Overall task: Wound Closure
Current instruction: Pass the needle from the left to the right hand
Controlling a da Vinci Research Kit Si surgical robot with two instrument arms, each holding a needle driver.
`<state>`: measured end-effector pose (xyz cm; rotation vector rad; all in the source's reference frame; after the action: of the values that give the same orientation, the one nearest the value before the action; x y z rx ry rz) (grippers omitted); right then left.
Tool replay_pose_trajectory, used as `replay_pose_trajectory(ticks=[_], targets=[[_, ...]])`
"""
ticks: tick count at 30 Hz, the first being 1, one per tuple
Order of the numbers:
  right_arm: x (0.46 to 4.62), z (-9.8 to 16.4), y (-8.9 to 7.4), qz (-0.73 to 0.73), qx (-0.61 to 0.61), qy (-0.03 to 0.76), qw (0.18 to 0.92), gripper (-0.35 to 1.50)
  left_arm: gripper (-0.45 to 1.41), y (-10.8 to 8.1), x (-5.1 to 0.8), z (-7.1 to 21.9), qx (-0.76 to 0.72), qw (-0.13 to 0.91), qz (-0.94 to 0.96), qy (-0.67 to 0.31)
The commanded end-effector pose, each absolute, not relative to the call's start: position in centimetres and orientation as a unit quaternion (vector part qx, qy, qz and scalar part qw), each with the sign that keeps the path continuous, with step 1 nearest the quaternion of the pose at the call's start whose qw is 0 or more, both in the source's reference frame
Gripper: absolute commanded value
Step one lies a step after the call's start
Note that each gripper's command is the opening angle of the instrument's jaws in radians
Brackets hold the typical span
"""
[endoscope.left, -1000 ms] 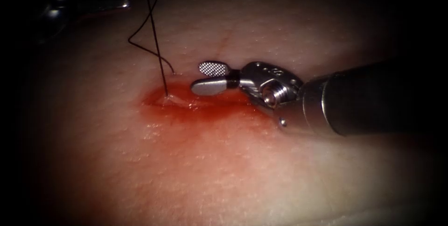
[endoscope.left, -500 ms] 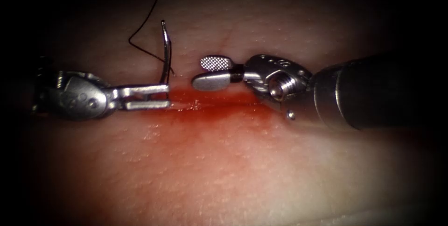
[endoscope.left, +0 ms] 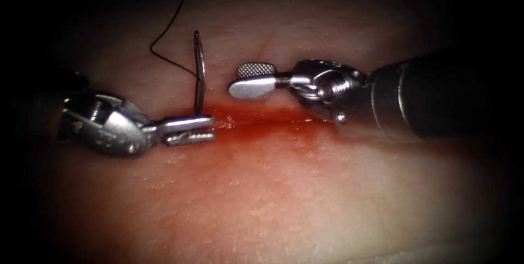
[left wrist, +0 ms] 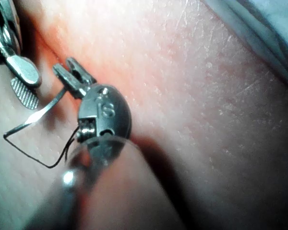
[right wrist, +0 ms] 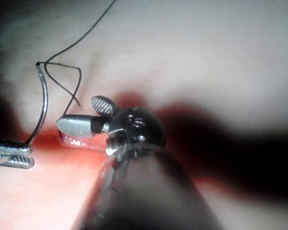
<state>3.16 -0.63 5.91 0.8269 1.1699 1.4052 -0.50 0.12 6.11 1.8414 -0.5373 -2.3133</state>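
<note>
A surgical training bench — not a ward. A pale slab of tissue [endoscope.left: 284, 198] lies under a narrow endoscope light. Its edges fade to dark — two steel wristed tools work over it.

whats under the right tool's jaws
Under the open, empty right tool lie the cut and red fluid on the tissue. Its shaft covers the cut's right end. The left tool grips the needle near its lower end.
</note>
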Motion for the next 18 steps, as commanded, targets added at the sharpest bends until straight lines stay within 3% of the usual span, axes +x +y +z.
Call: replay_pose_trajectory(ticks=[1, 18], targets=[[3.23, 5.95, -0.62, 0.59, 0.348, 0.492, 0.537, 1.28, -0.45, 0.14, -0.55, 6.18, 0.61, 0.071, -0.768, -0.18], [3.52, 5.9, -0.64, 0.587, 0.359, 0.494, 0.532, 1.28, -0.45, 0.06, -0.72, 6.27, 0.599, 0.129, -0.767, -0.193]])
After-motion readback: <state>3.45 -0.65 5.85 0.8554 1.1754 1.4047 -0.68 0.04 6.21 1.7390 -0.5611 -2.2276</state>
